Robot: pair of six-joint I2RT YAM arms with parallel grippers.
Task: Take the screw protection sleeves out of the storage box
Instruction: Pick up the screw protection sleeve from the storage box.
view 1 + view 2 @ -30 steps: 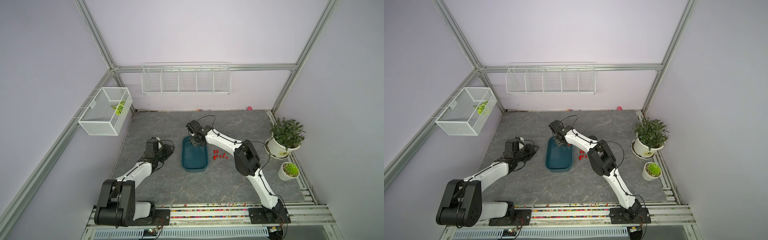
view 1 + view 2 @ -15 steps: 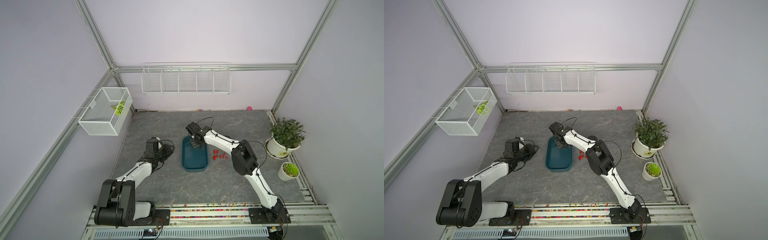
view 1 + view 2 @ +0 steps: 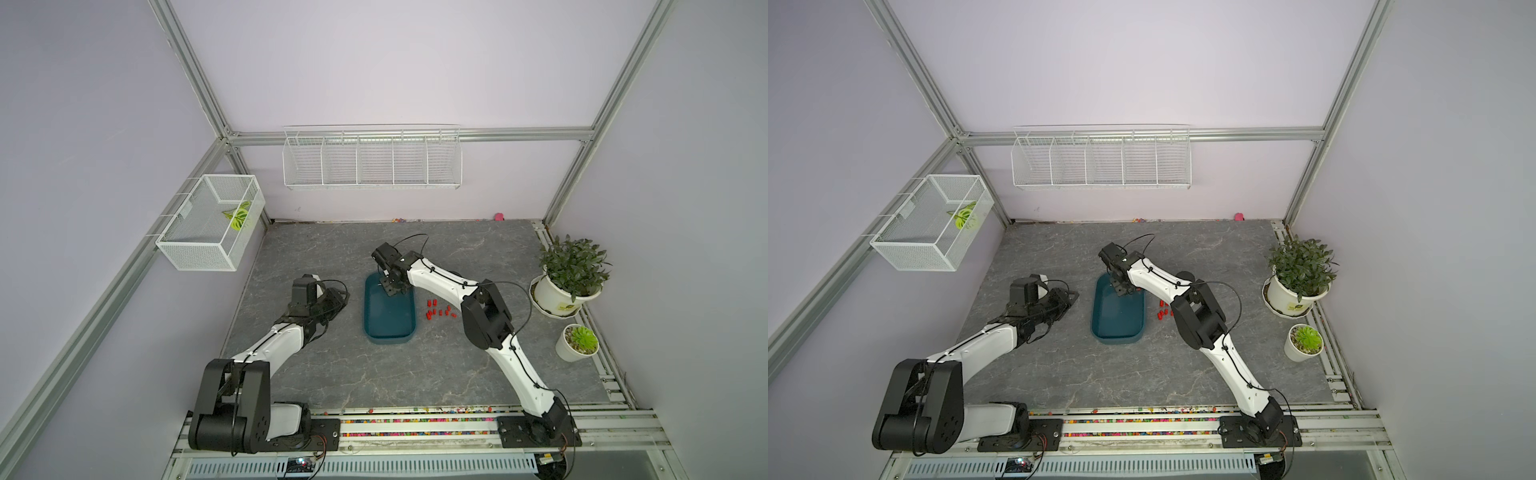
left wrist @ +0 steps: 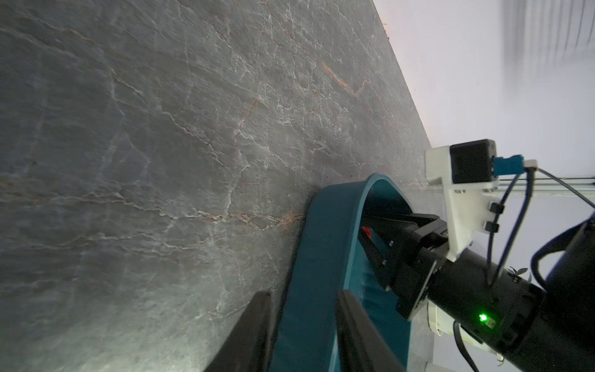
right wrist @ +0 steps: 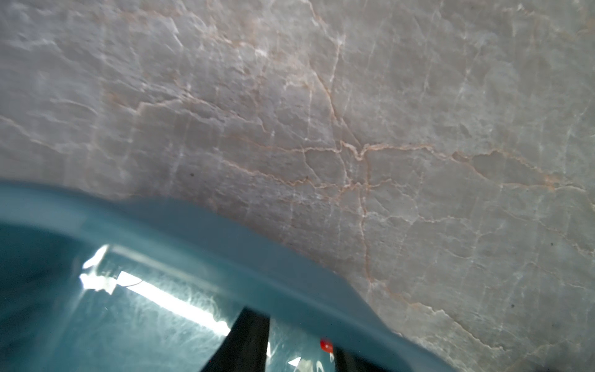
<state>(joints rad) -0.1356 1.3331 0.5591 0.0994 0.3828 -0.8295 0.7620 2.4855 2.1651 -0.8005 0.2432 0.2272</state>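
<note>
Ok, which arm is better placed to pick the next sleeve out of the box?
Right. The right hand is down in the storage box, open fingers flanking a red sleeve. The left hand is outside the box, apart from it.

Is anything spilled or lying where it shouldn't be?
Tiny red sleeves lie scattered on the table beside the teal storage box, and colourful beads litter the front rail, looking spilled.

Robot test cell, aluminium frame (image 3: 399, 134), lilac walls (image 3: 374, 62), wire baskets (image 3: 372, 166), potted plants (image 3: 569, 270)
</note>
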